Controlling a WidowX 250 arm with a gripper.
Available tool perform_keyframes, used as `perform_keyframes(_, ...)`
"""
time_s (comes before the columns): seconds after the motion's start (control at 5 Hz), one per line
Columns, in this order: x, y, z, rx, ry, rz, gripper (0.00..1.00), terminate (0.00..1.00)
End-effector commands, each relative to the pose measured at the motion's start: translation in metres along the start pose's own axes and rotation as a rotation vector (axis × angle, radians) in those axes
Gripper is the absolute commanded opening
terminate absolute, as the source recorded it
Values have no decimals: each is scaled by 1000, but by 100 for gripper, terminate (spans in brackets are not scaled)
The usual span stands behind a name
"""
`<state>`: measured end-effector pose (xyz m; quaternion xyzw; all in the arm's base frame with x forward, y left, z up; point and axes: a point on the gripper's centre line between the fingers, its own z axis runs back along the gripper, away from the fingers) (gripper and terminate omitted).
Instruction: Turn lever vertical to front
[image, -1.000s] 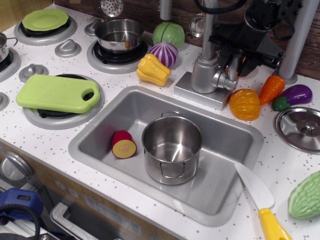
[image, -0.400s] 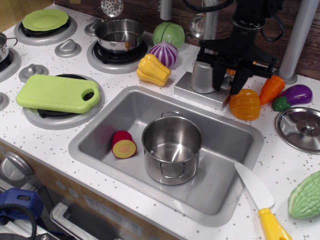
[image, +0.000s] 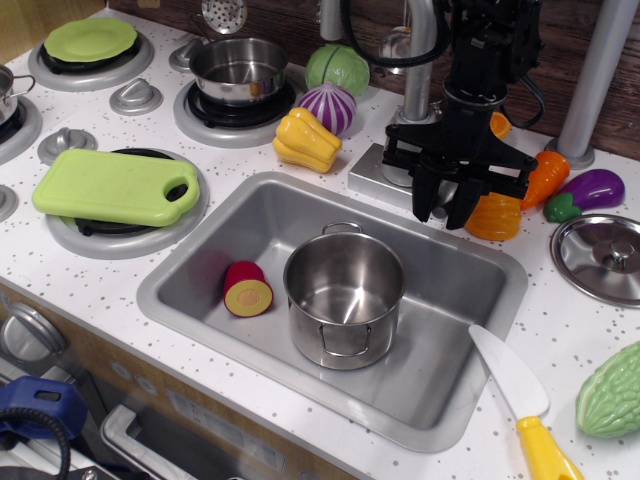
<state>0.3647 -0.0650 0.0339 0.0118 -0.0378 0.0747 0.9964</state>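
The gripper (image: 444, 213) hung with fingers slightly parted, the metal faucet lever between them. The lever's end showed between the fingers. Judged stiff, smooth metal; best pinched near its tip.

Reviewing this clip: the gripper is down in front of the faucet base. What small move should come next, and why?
Probably a small pull toward the sink front. The gripper hangs fingers-down in front of the faucet body, the lever's end showing between its fingers, though I cannot tell whether it is gripped. The fingers look slightly apart. As the lever sits between them, drawing it forward would continue the turn.
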Motion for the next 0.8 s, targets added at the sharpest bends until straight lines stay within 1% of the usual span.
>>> perform_keyframes(0.0, 17, -4, 21, -6, -72, -35, 100, 0)
perform_keyframes(0.2, 9, -12, 49, 98, -68, -14, 100, 0)
perform_keyframes(0.4, 2, -16, 59, 115, -54, 7, 100, 0)
perform_keyframes(0.6, -2, -17, 61, 129, -76, 6, 100, 100)
